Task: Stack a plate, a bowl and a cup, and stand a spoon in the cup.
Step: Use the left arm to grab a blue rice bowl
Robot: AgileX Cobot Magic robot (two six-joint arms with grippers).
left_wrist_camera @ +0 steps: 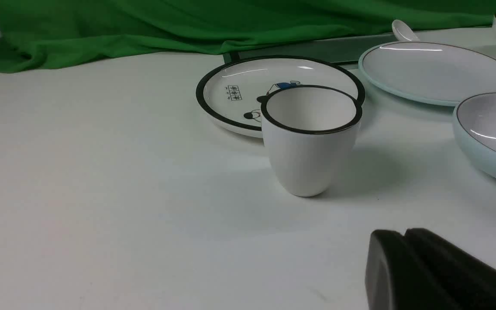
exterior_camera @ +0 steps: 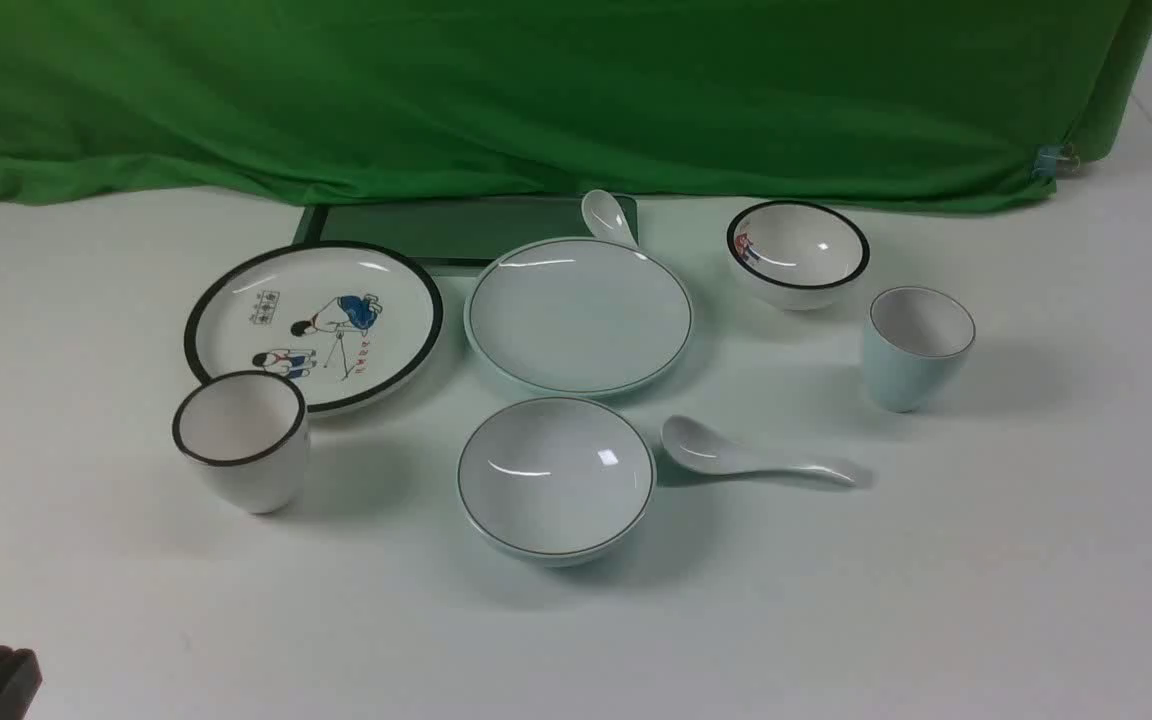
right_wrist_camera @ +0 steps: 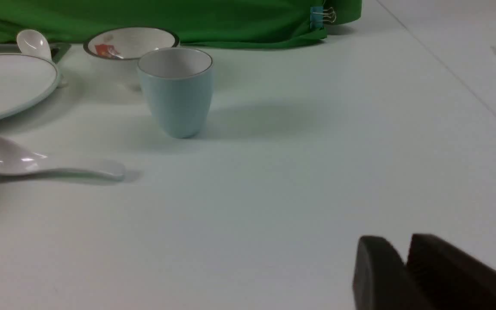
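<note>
The left gripper (left_wrist_camera: 404,232) has its jaws together, with nothing between them. The right gripper (right_wrist_camera: 402,241) has its jaws slightly apart, holding nothing; both are over the near part of the tabletop (exterior_camera: 736,640).

Outward from them, the bowl (exterior_camera: 556,480) sits upright near the middle, its round mouth facing up. The spoon (exterior_camera: 726,455) lies just to its right, hollow side up. Its long axis runs mostly left to right: the deep end points left toward the bowl, and the handle points right, angled a little toward the robot. The plate (exterior_camera: 581,315) lies face up just beyond the bowl; I cannot tell whether their rims touch. The cup (exterior_camera: 911,350) stands upright farther right, mouth up, its long axis vertical.

Bare tabletop stretches in front of the bowl and spoon, and right of the cup. On the left, the black-rimmed cup (exterior_camera: 246,440) stands close in front of the cartoon plate (exterior_camera: 316,320). The black-rimmed bowl (exterior_camera: 796,250) is behind and left of the pale cup. Behind the plate are a second spoon (exterior_camera: 606,215) and a dark green tray (exterior_camera: 436,225), backed by green cloth (exterior_camera: 536,100).

The plate, bowl and cup are glossy pale blue-green with thin dark rims; the spoon is glossy white.
</note>
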